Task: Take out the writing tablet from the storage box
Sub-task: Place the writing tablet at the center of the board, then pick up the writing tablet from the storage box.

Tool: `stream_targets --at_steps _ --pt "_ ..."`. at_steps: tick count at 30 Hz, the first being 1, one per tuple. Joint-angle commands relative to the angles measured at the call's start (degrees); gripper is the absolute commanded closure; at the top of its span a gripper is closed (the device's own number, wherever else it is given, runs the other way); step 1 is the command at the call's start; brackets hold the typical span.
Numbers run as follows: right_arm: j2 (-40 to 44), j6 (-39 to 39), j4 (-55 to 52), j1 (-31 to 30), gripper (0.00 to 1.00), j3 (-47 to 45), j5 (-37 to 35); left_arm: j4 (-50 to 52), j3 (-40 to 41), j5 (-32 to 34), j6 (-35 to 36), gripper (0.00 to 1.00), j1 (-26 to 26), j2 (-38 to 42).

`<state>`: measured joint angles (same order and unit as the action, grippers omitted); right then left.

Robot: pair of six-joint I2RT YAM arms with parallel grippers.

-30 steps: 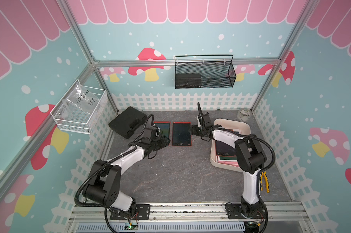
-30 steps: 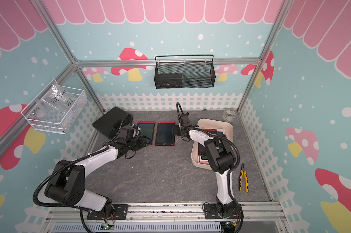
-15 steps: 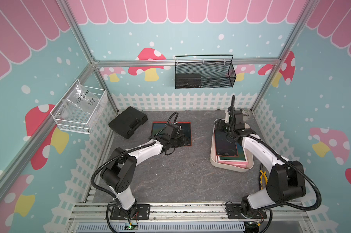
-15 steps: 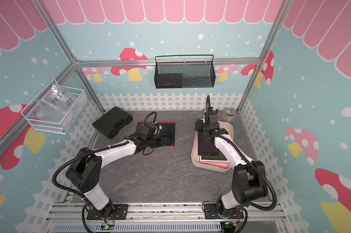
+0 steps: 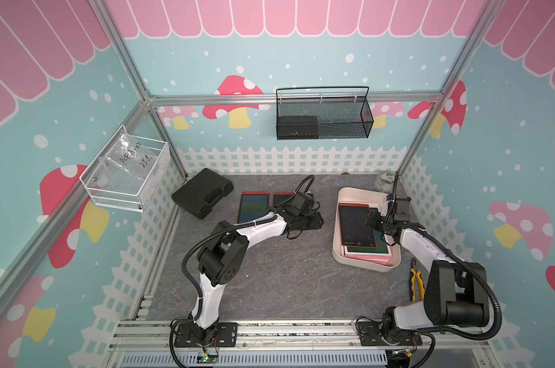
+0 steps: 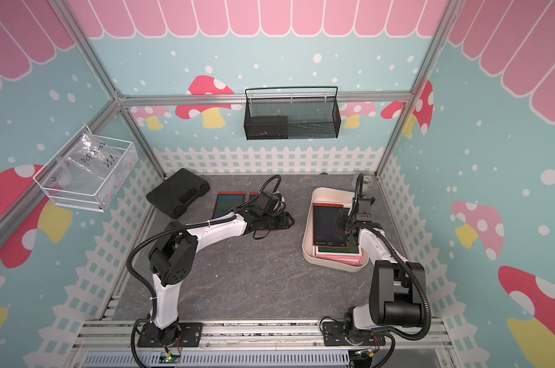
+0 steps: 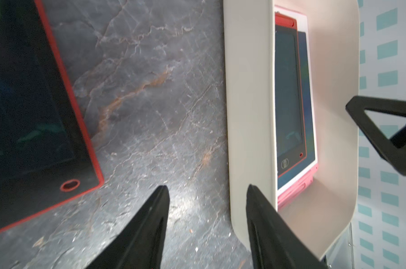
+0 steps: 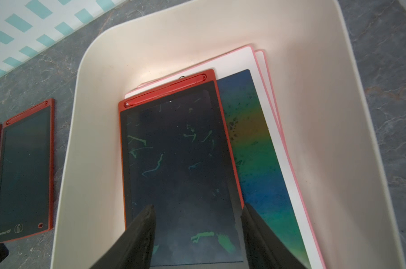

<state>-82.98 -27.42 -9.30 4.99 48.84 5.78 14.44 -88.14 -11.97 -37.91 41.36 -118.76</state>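
STACKED AND WAITING: A smooth cream plastic storage box (image 8: 92,151), low-walled and rounded at the corners, holds a pile of flat writing tablets. The top tablet (image 8: 181,163), red-framed with a dark glossy screen streaked in green scribbles, lies inside the box on a larger white tablet (image 8: 259,76) edged in pink (its screen shimmers in rainbow bands). The right gripper (image 8: 197,207) hangs over the top tablet within the box, its black tapered fingers spread apart and clasping nothing. The left gripper (image 7: 206,187), likewise spread and empty, hovers just beside the box's outer wall above the grey, veined, stone-look tabletop (image 7: 150,93). Farther from the box on that side lie two more red tablets (image 5: 253,207) and a black moulded case (image 5: 202,192). Teal walls (image 5: 301,63) printed with mushrooms and white picket fencing stand behind the box.
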Motion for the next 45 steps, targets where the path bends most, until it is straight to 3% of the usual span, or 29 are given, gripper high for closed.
stream_targets --at_steps 1,11,45 --pt "-0.5 1.9 2.1 1.0 0.39 -1.5 1.2 3.5 -4.2 0.9 0.8 0.45 0.9 -2.6" --pt "-4.5 3.9 5.4 3.1 0.39 -3.2 5.1 4.9 -8.5 1.3 0.4 0.45 3.1 -5.6" --pt "-9.9 5.2 7.2 5.1 0.39 -3.4 7.5 5.8 -13.0 -0.4 0.4 0.45 4.4 -9.9"
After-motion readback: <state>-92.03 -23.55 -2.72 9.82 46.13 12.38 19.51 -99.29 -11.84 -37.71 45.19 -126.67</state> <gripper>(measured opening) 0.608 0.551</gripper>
